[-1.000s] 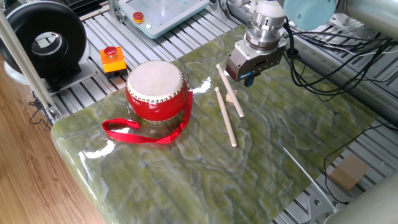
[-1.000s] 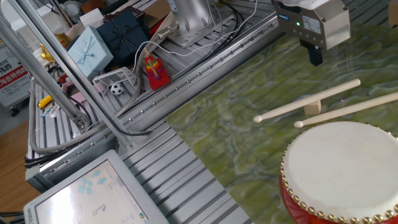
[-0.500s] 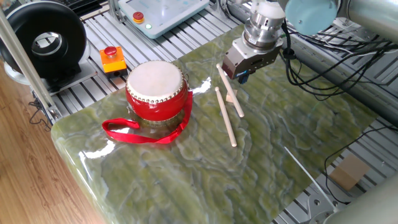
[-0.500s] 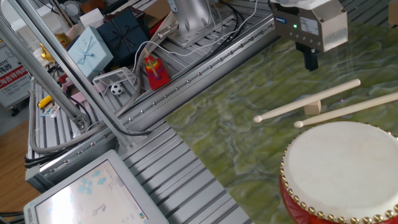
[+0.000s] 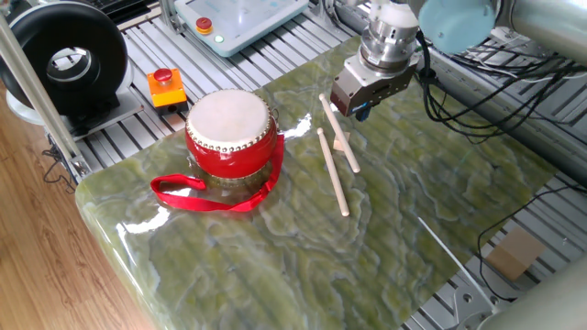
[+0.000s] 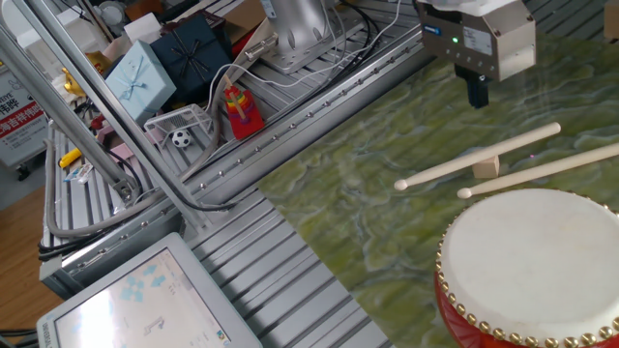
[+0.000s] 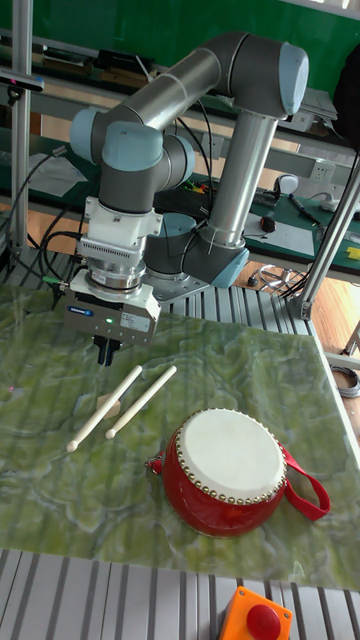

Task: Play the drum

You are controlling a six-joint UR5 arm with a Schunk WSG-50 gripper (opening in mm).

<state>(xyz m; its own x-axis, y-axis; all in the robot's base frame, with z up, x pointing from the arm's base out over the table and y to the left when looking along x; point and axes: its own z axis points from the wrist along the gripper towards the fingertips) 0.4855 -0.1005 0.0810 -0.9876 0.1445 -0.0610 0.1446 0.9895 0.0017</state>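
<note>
Pincer [image 7: 106, 353] above two drumsticks [image 7: 120, 402]; drum [image 7: 232, 470] nearby, upright.

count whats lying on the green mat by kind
drum: 1
drumsticks: 2
small wooden block, under one stick: 1
total: 4

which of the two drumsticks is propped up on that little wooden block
The drumstick farther from the drum, nearer the gripper, rests across the small wooden block. The other drumstick lies flat beside the drum.
</note>
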